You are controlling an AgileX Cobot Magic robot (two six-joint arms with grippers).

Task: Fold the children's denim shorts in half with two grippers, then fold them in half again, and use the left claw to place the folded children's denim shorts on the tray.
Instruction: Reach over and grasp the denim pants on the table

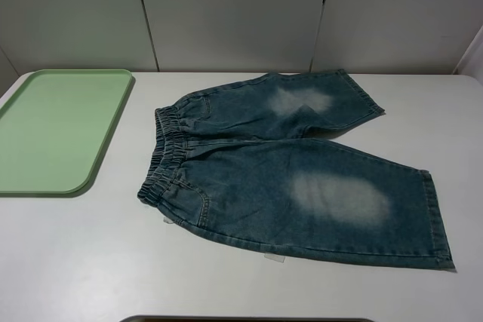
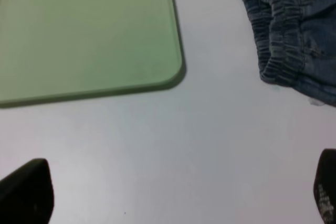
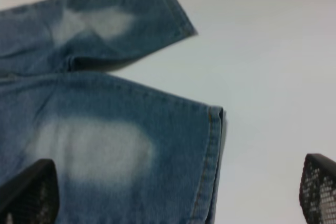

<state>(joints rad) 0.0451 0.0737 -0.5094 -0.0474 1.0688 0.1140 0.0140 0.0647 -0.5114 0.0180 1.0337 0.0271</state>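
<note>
The children's denim shorts (image 1: 287, 171) lie flat and unfolded on the white table, waistband (image 1: 167, 152) toward the tray, both legs pointing right, faded patches up. The light-green tray (image 1: 56, 130) lies at the left, bare. Neither arm shows in the high view. In the left wrist view the left claw (image 2: 176, 192) is open and empty above bare table, between the tray's corner (image 2: 168, 72) and the waistband (image 2: 278, 40). In the right wrist view the right gripper (image 3: 173, 192) is open and empty, above the hem of the nearer leg (image 3: 210, 150).
The white table (image 1: 90, 262) carries only the tray and shorts. A grey panelled wall (image 1: 226, 13) stands behind it. A dark strip (image 1: 249, 320) shows at the table's front edge.
</note>
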